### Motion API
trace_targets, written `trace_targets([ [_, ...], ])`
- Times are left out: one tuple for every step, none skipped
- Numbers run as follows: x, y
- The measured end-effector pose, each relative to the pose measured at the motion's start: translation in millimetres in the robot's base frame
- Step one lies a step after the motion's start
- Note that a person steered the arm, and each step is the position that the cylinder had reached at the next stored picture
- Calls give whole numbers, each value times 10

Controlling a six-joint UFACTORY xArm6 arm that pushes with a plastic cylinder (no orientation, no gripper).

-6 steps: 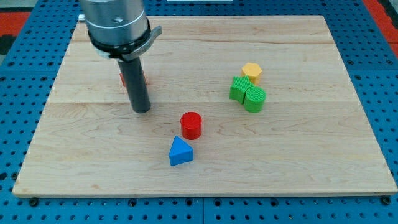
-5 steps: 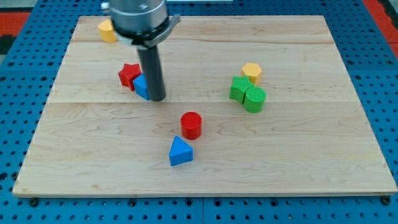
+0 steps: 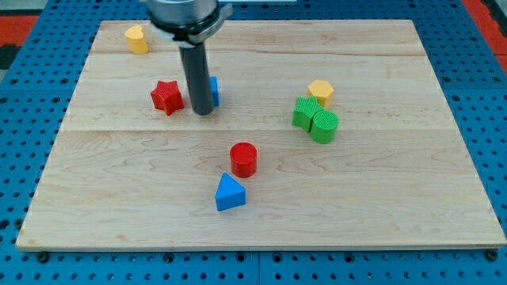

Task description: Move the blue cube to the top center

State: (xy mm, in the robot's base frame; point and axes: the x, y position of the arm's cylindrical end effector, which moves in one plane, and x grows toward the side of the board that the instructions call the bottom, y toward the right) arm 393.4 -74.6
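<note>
- No containers in my view; everything sits loose on the wooden desk (image 3: 396, 206).
- My arm carries no claw, so there is no open or closed state to report; it ends in a dark rod.
- My tip (image 3: 203, 112) rests on the desk left of centre, in the upper half, just right of the red star (image 3: 166, 96).
- The blue cube (image 3: 213, 90) is mostly hidden behind the rod; only a sliver shows at the rod's right edge, seemingly touching it, though I can't confirm contact.
- The rod's upper housing is cut off by the view's top.
- Count, blue: two, the cube and a blue triangular block (image 3: 230, 193) near the view's bottom.
- Red: two, the star and a red cylinder (image 3: 244, 159).
- Green: two, a green block (image 3: 303, 113) and a green cylinder (image 3: 324, 126), touching.
- Yellow: two, a yellow hexagonal block (image 3: 321, 92) just above the greens, and a yellow block (image 3: 137, 38) at top left.
</note>
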Motion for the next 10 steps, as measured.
trace_targets([
  [-238, -38],
  [-560, -38],
  [-901, -91],
  [-974, -228],
  [-1127, 89],
  [-1167, 512],
  [-1167, 681],
  [-1097, 1220],
  [-1215, 1327],
  [-1401, 1145],
])
